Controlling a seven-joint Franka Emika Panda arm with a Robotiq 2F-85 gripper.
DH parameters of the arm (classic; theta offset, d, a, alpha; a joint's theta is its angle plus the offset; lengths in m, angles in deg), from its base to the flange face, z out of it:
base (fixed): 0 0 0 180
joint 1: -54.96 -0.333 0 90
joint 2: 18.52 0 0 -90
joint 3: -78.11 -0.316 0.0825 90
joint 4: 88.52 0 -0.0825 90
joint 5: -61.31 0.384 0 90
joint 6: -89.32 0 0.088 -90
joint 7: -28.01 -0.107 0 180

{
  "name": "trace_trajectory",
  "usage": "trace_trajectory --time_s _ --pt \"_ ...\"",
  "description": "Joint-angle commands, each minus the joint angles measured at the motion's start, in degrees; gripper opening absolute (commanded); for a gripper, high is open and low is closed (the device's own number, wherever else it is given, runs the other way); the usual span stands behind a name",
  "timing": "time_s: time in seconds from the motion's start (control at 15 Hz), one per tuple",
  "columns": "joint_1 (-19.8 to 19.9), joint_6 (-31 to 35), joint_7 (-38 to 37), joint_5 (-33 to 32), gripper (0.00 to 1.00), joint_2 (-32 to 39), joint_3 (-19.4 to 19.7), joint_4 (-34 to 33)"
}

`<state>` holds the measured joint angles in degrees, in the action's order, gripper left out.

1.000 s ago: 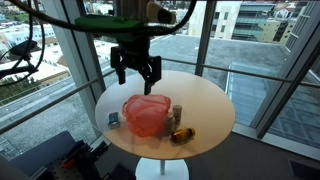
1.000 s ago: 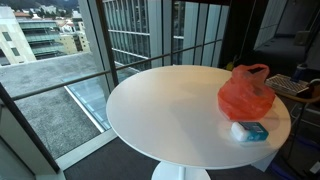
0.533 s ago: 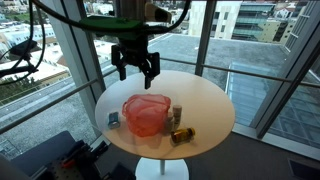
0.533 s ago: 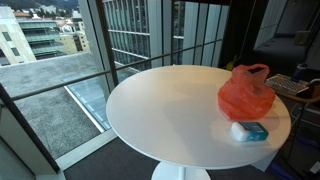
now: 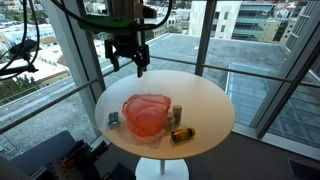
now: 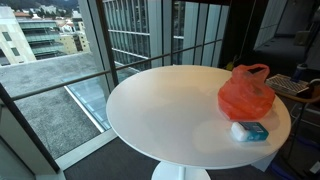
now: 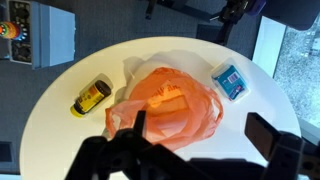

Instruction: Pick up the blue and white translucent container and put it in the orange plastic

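Observation:
The blue and white translucent container (image 7: 229, 81) lies on the round white table (image 7: 60, 140), just beside the orange plastic bag (image 7: 165, 105), whose mouth is open. Both exterior views show the container (image 5: 114, 119) (image 6: 249, 131) touching or nearly touching the bag (image 5: 146, 113) (image 6: 247, 93). My gripper (image 5: 127, 66) hangs open and empty high above the bag, well clear of bag and container. In the wrist view the gripper (image 7: 200, 135) has its jaws wide apart, over the bag's near side.
A yellow-labelled small bottle (image 7: 90, 96) lies on the table on the bag's other side, also in an exterior view (image 5: 181, 134), next to an upright jar (image 5: 177, 115). Glass walls stand close round the table. A grey box (image 7: 45, 35) sits beyond the table.
My gripper has shifted level toward the table's far edge, still open. Bag, container and bottles have not moved.

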<state>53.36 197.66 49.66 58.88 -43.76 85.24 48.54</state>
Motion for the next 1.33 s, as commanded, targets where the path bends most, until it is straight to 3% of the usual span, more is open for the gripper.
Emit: trace_trajectory --time_s 0.0,0.73,1.27 --pt "-1.4 2.9 2.0 -0.7 1.0 -0.3 -1.7 1.1" --pt "-2.8 4.3 2.9 -1.0 1.0 -0.3 -3.5 2.8" --pt "-9.5 17.4 9.4 -0.9 1.0 -1.2 -6.9 10.3"
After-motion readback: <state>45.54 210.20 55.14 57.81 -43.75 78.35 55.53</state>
